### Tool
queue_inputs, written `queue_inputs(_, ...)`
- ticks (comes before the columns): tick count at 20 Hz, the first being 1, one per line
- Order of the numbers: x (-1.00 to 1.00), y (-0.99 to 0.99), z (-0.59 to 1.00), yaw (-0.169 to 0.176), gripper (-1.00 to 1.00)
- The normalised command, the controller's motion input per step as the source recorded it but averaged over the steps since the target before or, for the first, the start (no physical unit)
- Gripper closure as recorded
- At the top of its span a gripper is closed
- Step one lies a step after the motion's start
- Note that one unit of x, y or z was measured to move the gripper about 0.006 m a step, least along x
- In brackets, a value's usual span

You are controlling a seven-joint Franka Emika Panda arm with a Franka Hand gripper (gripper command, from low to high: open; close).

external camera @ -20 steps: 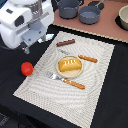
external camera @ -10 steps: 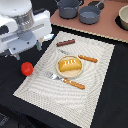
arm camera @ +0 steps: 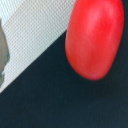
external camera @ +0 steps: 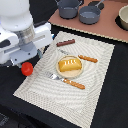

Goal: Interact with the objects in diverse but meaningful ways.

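The red tomato [external camera: 26, 68] lies on the dark table just off the placemat's edge, at the exterior view's left. It fills much of the wrist view [arm camera: 95, 37], very close. My gripper [external camera: 23, 58] hangs right above and beside it, mostly hidden under the white arm. A grey finger [arm camera: 2, 55] shows at the wrist view's edge, apart from the tomato. The bread loaf [external camera: 69, 64] sits on the round plate. The brown sausage [external camera: 65, 43] lies on the mat behind it. The pot [external camera: 68, 7] and the frying pan [external camera: 90, 14] stand at the back.
The striped placemat [external camera: 95, 95] also carries a knife [external camera: 83, 57] and a fork [external camera: 67, 81] beside the plate [external camera: 61, 73]. A whitish bowl-like piece [external camera: 123, 17] sits at the back, at the exterior view's right, on the brown board [external camera: 112, 31].
The arm has shifted slightly down toward the tomato. The objects have not moved.
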Motion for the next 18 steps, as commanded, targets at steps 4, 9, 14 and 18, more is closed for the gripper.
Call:
queue_inputs(4, -0.15, -0.21, -0.39, -0.015, -1.0)
queue_inputs(9, -0.23, -0.15, -0.44, -0.013, -1.0)
queue_inputs(14, -0.25, -0.1, -0.4, -0.005, 1.0)
queue_inputs(18, -0.08, -0.04, -0.12, -0.001, 1.0)
